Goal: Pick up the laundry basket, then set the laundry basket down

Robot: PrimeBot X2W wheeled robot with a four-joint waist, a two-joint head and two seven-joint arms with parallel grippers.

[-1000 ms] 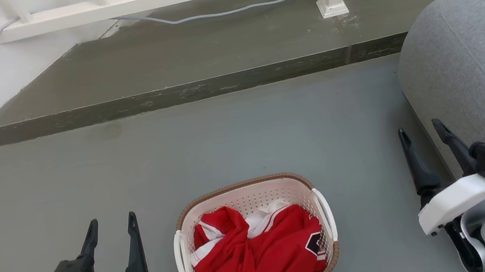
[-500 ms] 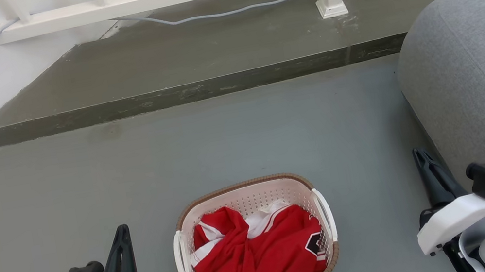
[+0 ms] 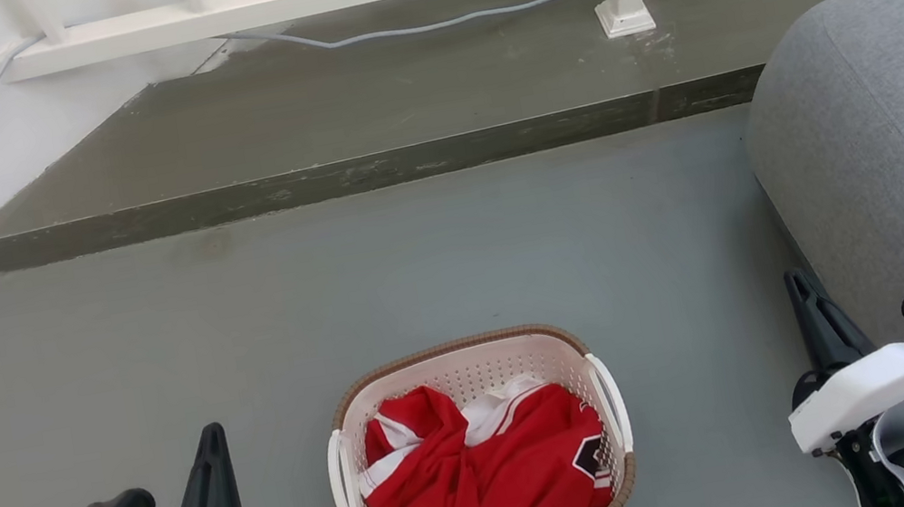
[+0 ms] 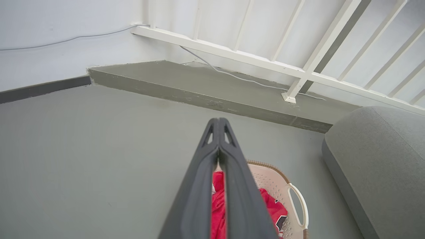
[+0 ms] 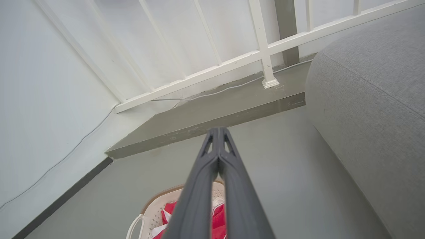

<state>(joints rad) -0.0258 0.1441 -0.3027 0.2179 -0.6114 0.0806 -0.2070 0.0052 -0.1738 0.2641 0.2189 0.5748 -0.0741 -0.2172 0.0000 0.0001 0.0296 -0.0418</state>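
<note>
While left gripper [image 4: 218, 120] and right gripper [image 5: 218, 129], fingers pressed together, are half-hiding the laundry basket [image 3: 472, 374] in wrist views, it is sitting unobstructed in the head view.

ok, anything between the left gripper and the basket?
Nothing. In the head view, the grey floor between the shut left gripper and the basket is bare, and the two are apart.

Bare floor [image 3: 434, 256] lies open ahead of me and down both sides of the laundry basket [image 3: 449, 347]. The grey sofa [image 3: 899, 124] crowds my right end effector [image 3: 792, 277]; my left end effector [image 3: 213, 430] has open floor around it. A raised step [image 3: 312, 182] bounds the far side.
</note>
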